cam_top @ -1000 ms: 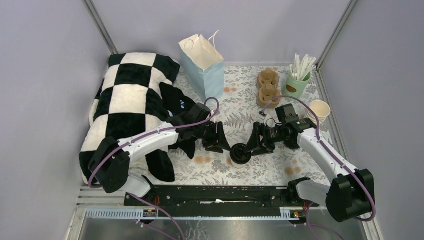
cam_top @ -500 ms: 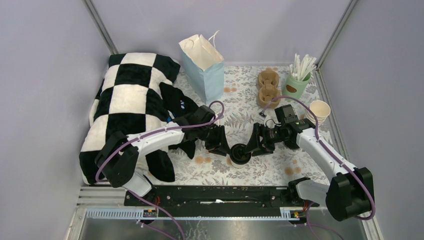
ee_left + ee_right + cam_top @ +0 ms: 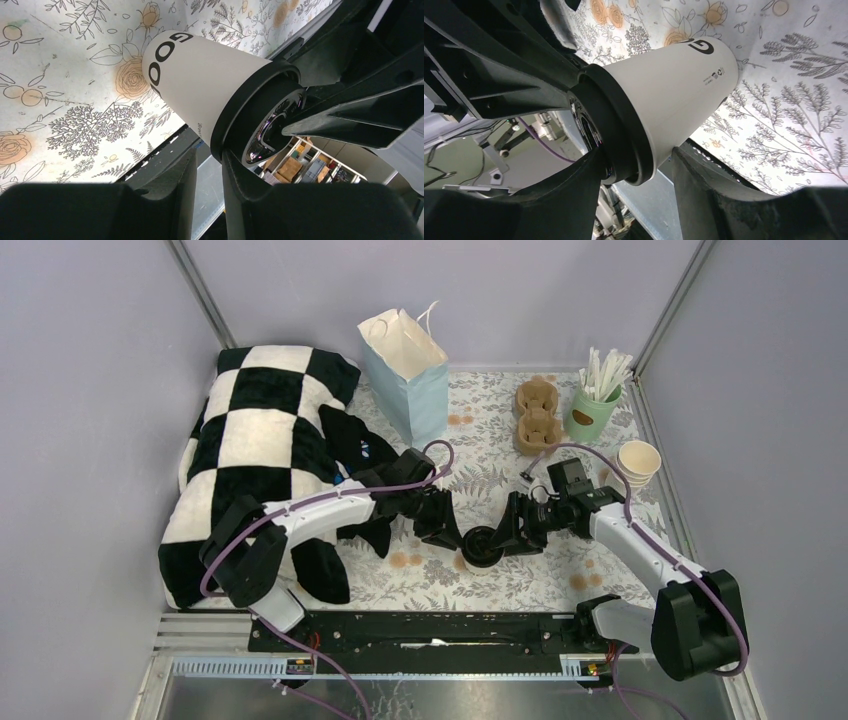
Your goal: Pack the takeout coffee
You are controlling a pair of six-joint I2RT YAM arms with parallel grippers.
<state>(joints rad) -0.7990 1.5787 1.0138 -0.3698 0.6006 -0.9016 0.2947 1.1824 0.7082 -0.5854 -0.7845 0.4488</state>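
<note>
- The table (image 3: pixel 485 435) carries a flowered cloth and is walled in by grey panels at its left, far and right edges. A black rail (image 3: pixel 430 630) runs along its near edge.
- The takeout coffee (image 3: pixel 480 546) stands about midway between the left and right edges, nearer the near edge than the far one. It is a white paper cup with a black lid (image 3: pixel 240 107) and dark lettering.
- Bare cloth lies on its far side, between the light-blue paper bag (image 3: pixel 408 375) at the far edge and the cardboard cup carrier (image 3: pixel 537 416) toward the far right corner. A narrower strip of cloth separates the cup from the near edge.
- A black-and-white checkered blanket (image 3: pixel 255 450) fills the left edge, well apart from the cup.
- A green cup of white straws (image 3: pixel 598 395) stands in the far right corner. A stack of cream paper cups (image 3: pixel 640 460) sits at the right edge.
- The left gripper (image 3: pixel 453 533) reaches in from the cup's left. In the left wrist view its fingers stand a narrow slot apart, with the lid's rim right at their tips. I cannot tell whether the rim is pinched.
- The right gripper (image 3: pixel 498 540) comes from the cup's right. In the right wrist view its fingers straddle the cup at the lid, much wider apart and close on both sides. I cannot tell whether they press on it.
- The two grippers face each other just beside the lid.
</note>
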